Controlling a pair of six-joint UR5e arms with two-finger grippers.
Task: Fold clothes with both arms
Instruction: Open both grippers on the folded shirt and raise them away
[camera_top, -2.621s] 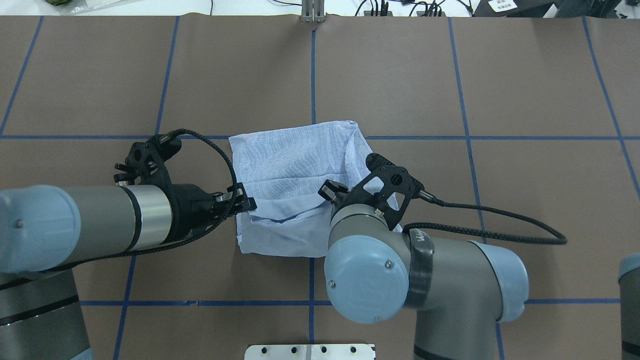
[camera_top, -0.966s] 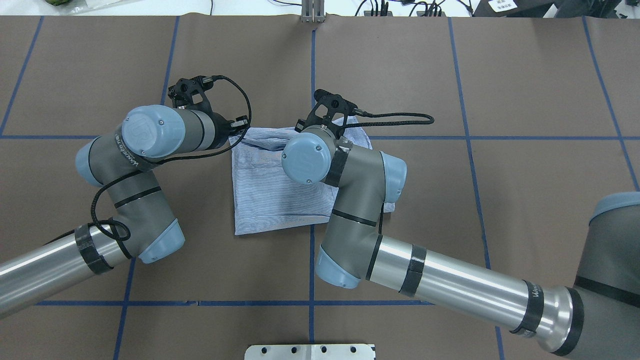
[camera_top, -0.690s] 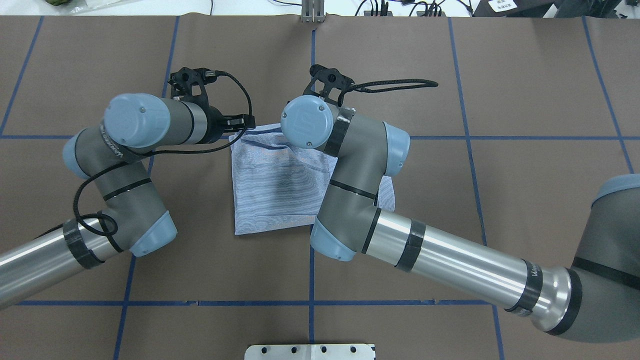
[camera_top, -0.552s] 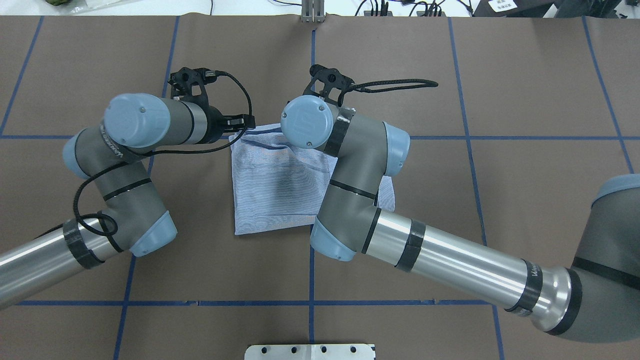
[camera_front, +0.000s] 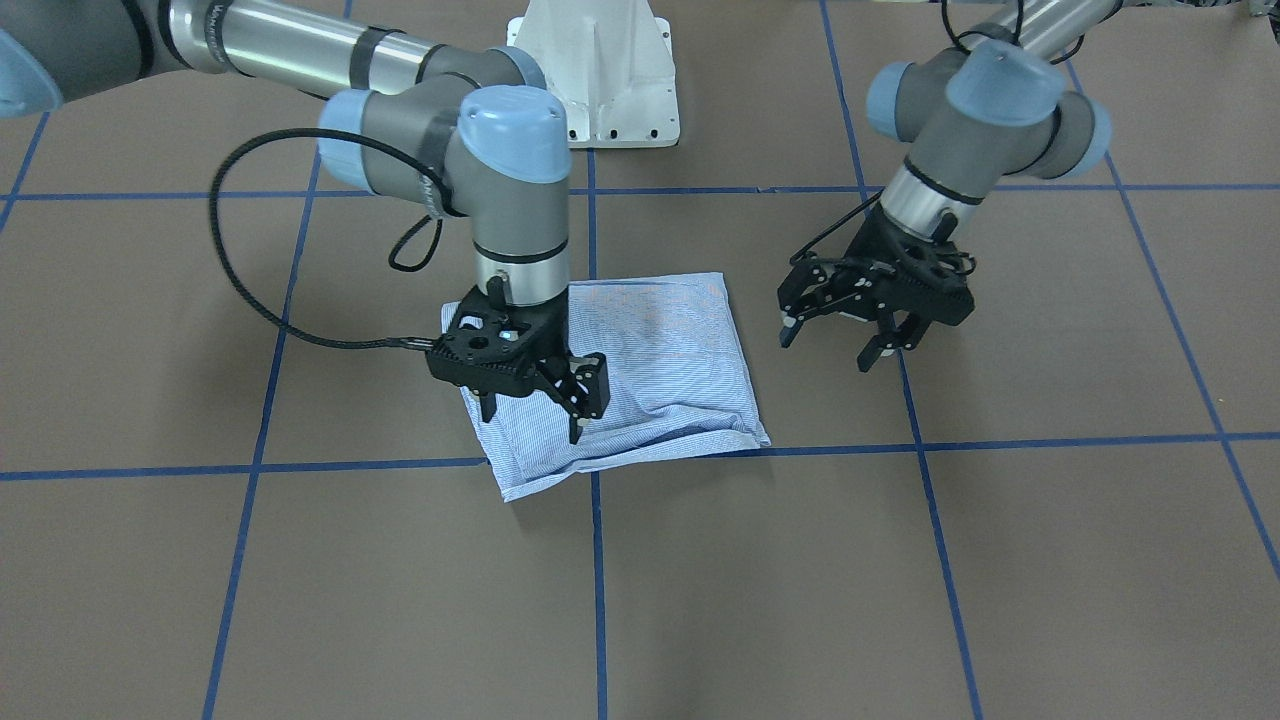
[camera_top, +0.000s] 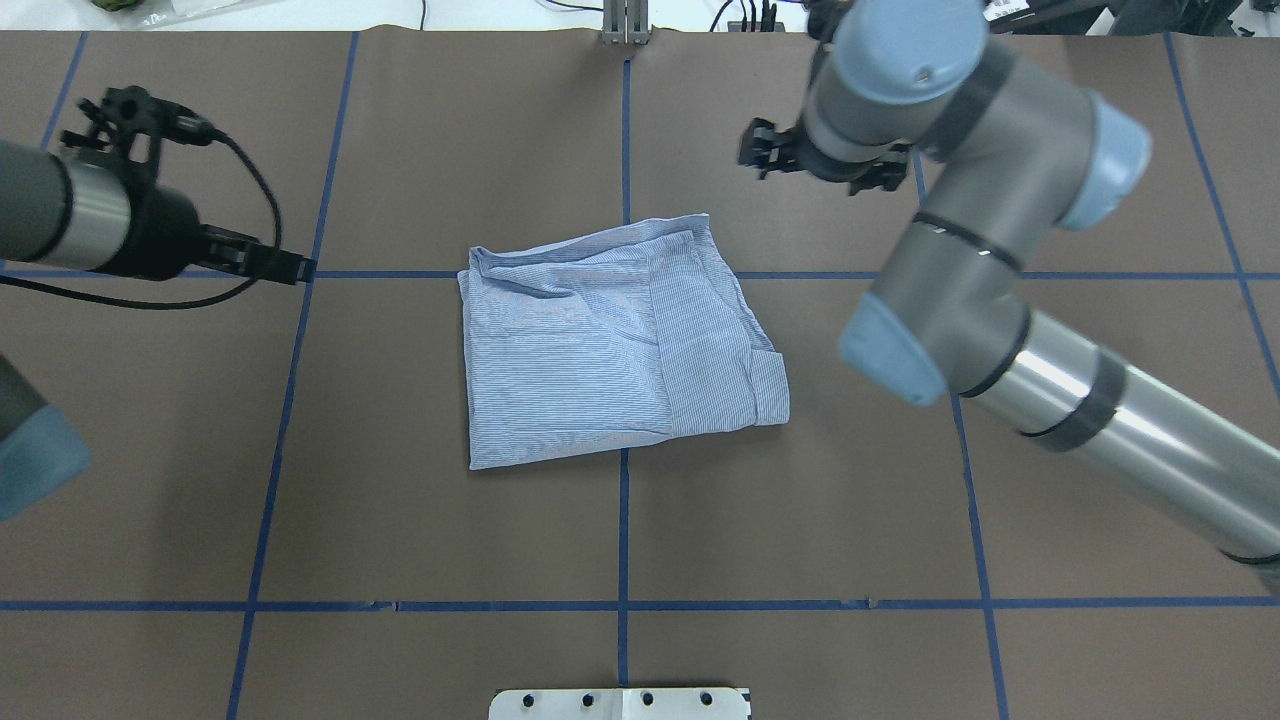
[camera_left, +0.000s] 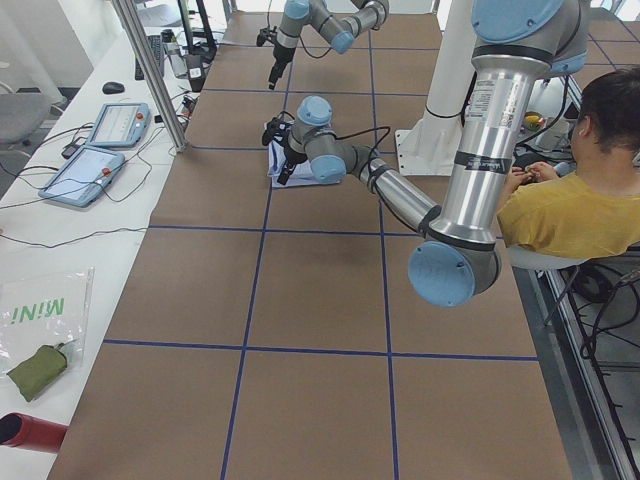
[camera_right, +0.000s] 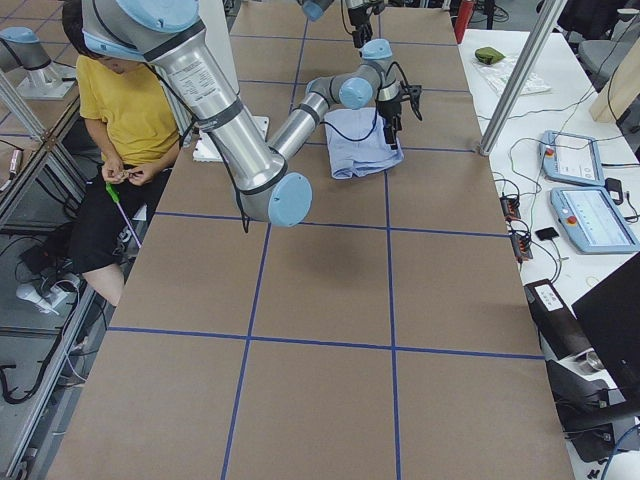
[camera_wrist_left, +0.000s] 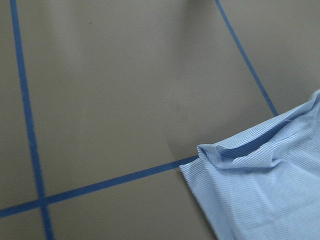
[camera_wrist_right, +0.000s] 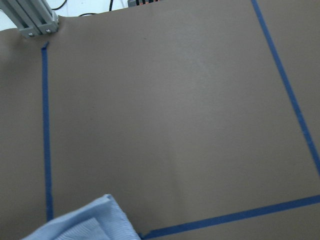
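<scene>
**Folded shirt at mid-table, both my grippers open and empty**

The brown table (camera_top: 400, 560), gridded with blue tape (camera_top: 625, 150), is in every view; my right arm (camera_top: 960, 250) enters the overhead frame from the lower right and my left arm (camera_top: 60, 215) from the left edge. The finely striped blue-and-white shirt (camera_top: 600, 340) lies folded into a rough square at the centre of that frame, flat across a tape line. In the front-facing view my right gripper (camera_front: 530, 425) hangs high, overlapping the shirt's left part, fingers spread, holding nothing. My left gripper (camera_front: 828, 350), to the shirt's right and apart from it, is spread and empty too. In the overhead view both sit away from the cloth, the right at upper right, the left at mid-left. Each wrist view catches only a corner of the shirt.
</scene>
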